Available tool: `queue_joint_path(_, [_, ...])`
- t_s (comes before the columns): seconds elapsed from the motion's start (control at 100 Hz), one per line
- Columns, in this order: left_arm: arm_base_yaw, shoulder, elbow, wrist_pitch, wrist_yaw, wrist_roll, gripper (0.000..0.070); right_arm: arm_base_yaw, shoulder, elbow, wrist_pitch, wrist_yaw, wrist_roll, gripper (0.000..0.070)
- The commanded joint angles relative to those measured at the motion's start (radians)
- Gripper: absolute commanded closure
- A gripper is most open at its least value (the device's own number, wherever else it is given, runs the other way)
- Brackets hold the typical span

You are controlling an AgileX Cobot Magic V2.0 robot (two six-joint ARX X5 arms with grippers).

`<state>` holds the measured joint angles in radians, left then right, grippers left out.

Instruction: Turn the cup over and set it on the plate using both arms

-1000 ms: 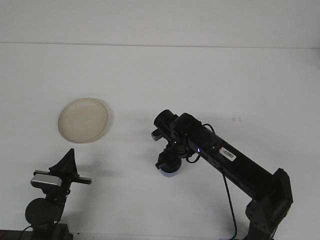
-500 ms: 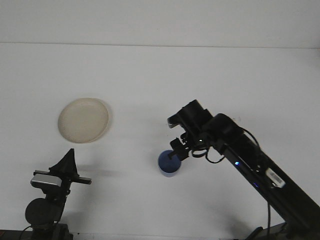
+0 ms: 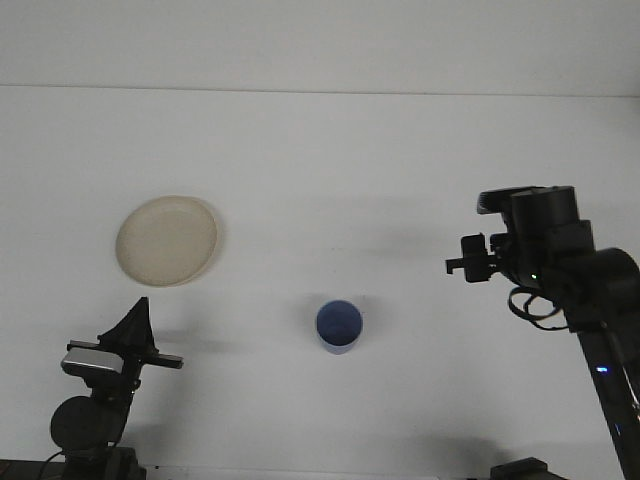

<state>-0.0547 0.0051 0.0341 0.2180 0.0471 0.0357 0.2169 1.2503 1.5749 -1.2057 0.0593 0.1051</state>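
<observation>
A blue cup (image 3: 339, 326) stands upright, mouth up, alone on the white table near the front centre. A cream plate (image 3: 166, 240) lies at the left, apart from the cup. My right gripper (image 3: 462, 265) hangs above the table well to the right of the cup, pointing left and holding nothing. My left gripper (image 3: 150, 352) rests low at the front left corner, below the plate, with nothing in it.
The white table (image 3: 330, 160) stretches back to a pale wall. The right arm's dark links and cables (image 3: 590, 320) rise along the right edge.
The right gripper let go of the cup and pulled away up and to the right. The cup now stands free, mouth up. The left arm has not moved.
</observation>
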Motion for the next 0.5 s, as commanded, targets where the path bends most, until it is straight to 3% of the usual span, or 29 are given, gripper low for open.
queue_joint_path(0.0, [0.000, -0.002, -0.020, 0.012, -0.002, -0.002, 0.0688, -0.023, -0.043, -0.038, 0.035, 0.001, -0.032, 0.0353])
queue_joint_path(0.49, [0.000, -0.002, -0.020, 0.012, -0.002, -0.002, 0.0688, -0.125, -0.567, -0.696, 0.576, -0.011, -0.054, 0.0352])
